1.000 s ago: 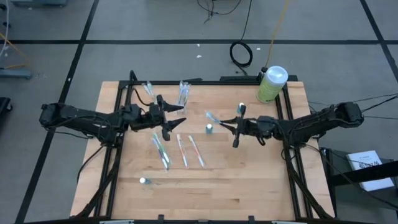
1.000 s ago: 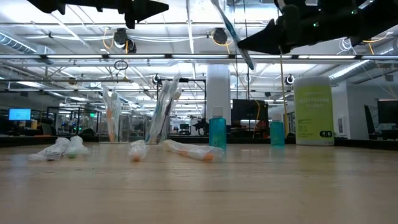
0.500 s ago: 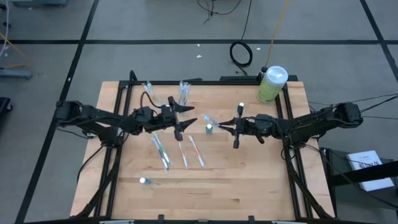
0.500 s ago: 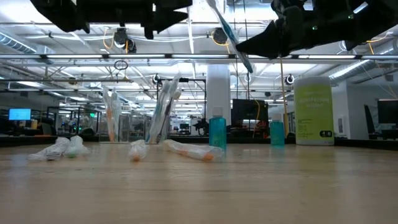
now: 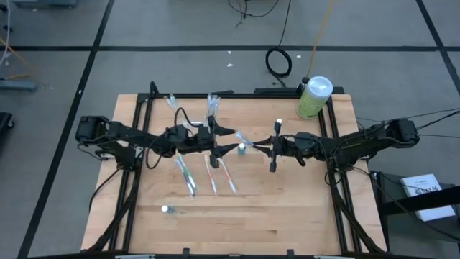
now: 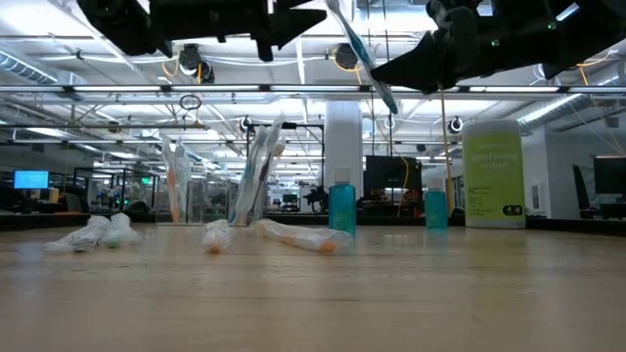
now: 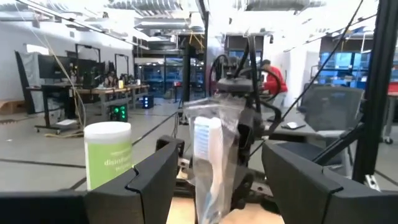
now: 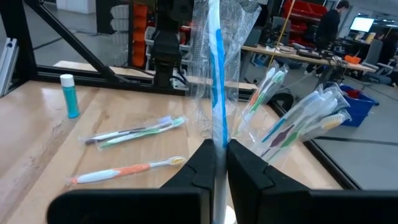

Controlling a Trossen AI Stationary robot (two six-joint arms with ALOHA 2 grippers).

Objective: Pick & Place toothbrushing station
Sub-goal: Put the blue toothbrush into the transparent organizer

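Note:
A blue toothbrush in a clear wrapper (image 8: 216, 74) hangs above the table's middle, with my right gripper (image 8: 217, 163) shut on it. My left gripper (image 5: 231, 142) is open and level. Its two fingers (image 7: 152, 177) stand just short of the wrapped toothbrush (image 7: 205, 155), one to each side, without touching it. The toothbrushing station (image 5: 212, 108) is a clear holder with several brushes in it. It stands on its base near the table's far edge and also shows in the low view (image 6: 259, 181) and the right wrist view (image 8: 298, 121). My right gripper pinches the wrapped toothbrush near its lower end (image 8: 217, 142) between its two fingers. The fingers lie level, come from the table's right side and cross the brush. The brush stands tilted above the fingers, lifted clear of the table (image 6: 364, 49).
Four toothbrushes (image 5: 211, 175) lie flat on the wood at mid-table. One small blue tube (image 5: 243, 149) stands under the grippers and another (image 5: 166, 209) near the front left. A green bottle with a white cap (image 5: 313, 97) stands at the far right corner. Black frame rails run along the sides.
My left gripper has moved toward the table's right edge and slightly down, staying open. It has come up to the wrapped toothbrush that my right gripper holds.

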